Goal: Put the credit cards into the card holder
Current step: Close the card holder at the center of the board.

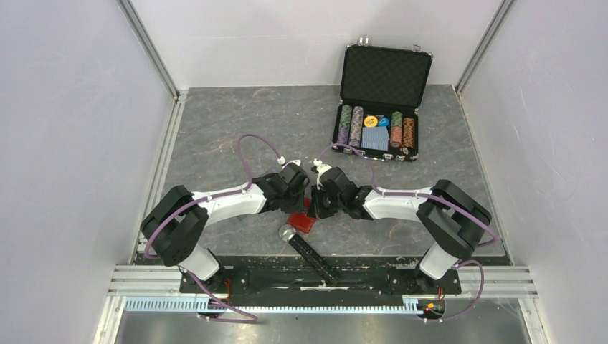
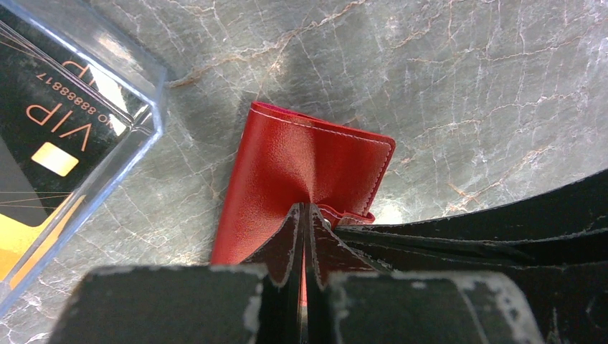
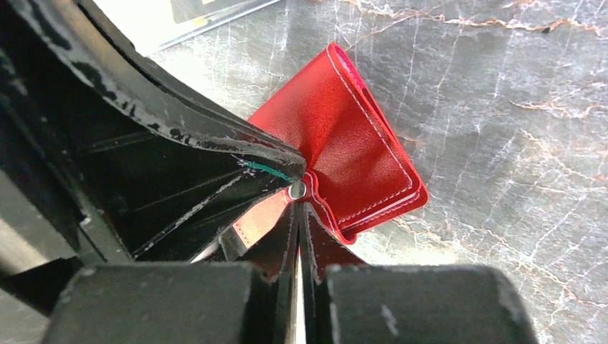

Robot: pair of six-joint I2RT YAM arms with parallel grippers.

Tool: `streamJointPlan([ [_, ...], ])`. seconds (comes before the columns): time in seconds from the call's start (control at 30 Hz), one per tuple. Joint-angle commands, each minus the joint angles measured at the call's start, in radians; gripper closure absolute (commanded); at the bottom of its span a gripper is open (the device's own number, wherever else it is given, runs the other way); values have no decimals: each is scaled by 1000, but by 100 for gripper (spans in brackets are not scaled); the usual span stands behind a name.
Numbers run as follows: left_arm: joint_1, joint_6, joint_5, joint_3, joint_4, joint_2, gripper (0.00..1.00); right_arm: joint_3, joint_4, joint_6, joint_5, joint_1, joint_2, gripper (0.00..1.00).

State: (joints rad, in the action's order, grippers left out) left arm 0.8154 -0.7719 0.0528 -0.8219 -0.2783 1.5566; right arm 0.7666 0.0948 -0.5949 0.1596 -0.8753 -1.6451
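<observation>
The red card holder (image 1: 304, 223) (image 2: 301, 165) (image 3: 358, 143) lies closed on the grey table between both grippers. My left gripper (image 1: 304, 206) (image 2: 305, 211) is shut, at the middle of the card holder, by its metal snap. My right gripper (image 1: 317, 208) (image 3: 299, 208) is shut on the holder's closing tab, just below its metal snap (image 3: 297, 190). The credit cards (image 2: 50, 129), black with a gold chip and "VIP" print above an orange one, lie inside a clear plastic case (image 1: 310, 251) (image 2: 140, 122) just left of the holder in the left wrist view.
An open black poker-chip case (image 1: 380, 107) with chips and a blue deck stands at the back right. White walls close in the table on three sides. The two arms' fingers almost touch over the holder.
</observation>
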Motion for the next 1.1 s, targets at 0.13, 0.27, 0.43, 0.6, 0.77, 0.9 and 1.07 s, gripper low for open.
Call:
streamJointPlan([
  [0.13,45,-39,35,10,-50,12,98,30,-195,-25,-102,-25,-68,100],
  [0.27,88,-49,100,-26,-110,29,98,-24,-169,-36,-97,-31,-14,100],
  [0.43,112,-64,133,-45,-146,39,98,-33,-104,-33,-77,-22,96,100],
  [0.6,116,-91,160,-33,-160,21,98,-29,-34,-46,-44,9,154,100],
  [0.77,115,-89,156,-14,-123,-21,98,-9,-30,-39,-25,19,138,100],
  [0.9,116,-93,144,-2,-90,-84,98,-12,-28,-38,-8,18,121,100],
  [1.07,113,-89,146,9,-68,-142,98,-16,-23,-39,0,19,121,100],
])
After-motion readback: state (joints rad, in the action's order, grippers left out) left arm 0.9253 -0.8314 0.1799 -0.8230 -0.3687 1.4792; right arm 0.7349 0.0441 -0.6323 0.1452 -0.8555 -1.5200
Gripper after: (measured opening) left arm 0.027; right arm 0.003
